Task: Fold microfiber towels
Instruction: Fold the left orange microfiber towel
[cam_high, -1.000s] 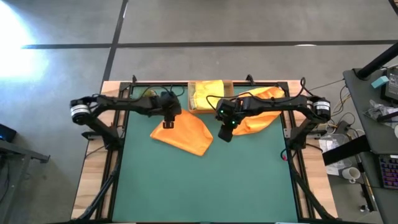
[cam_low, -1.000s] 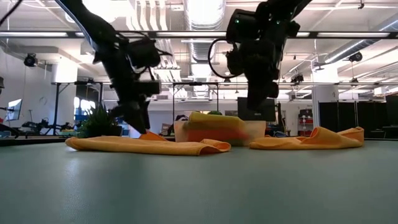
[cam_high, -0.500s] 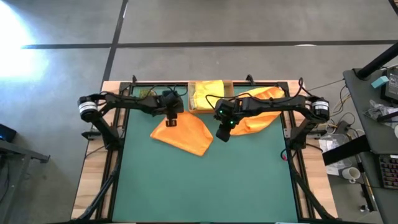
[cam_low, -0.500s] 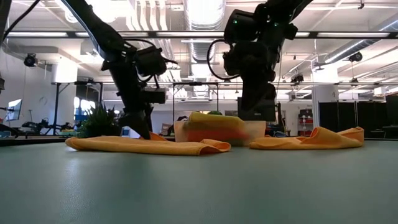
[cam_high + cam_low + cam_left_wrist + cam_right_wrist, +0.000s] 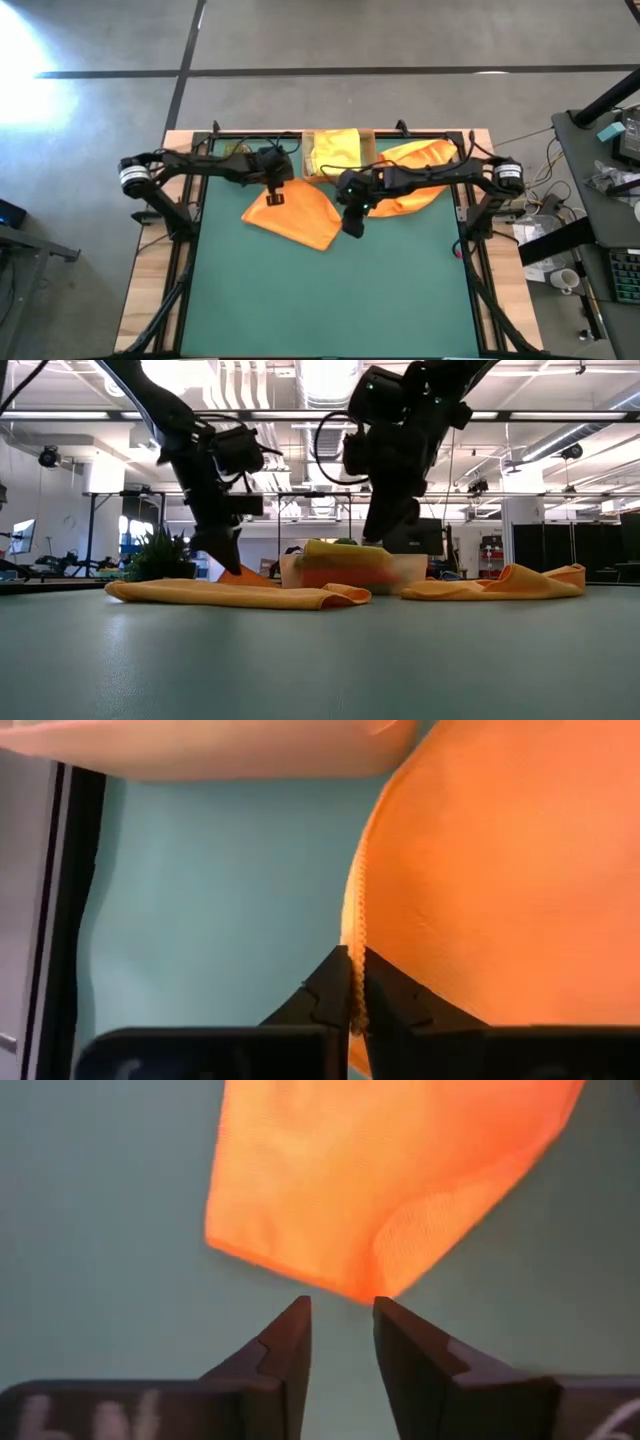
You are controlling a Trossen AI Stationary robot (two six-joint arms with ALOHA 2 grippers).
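High view: folded orange towel (image 5: 297, 213) is laid on green mat (image 5: 330, 300), just in front of cardboard tray (image 5: 338, 152). L gripper (image 5: 272, 197) is set at towel's back-left edge; R gripper (image 5: 352, 226) is hung beside its right corner.

Low view: L gripper (image 5: 228, 563) is seen down at towel (image 5: 235, 593); R gripper (image 5: 380, 530) is raised above it.

L wrist: fingers (image 5: 330, 992) are pressed together, towel hem (image 5: 352, 935) pinched between.

R wrist: fingers (image 5: 288, 1342) are parted w/ a narrow gap, nothing held, towel corner (image 5: 385, 1190) just ahead.
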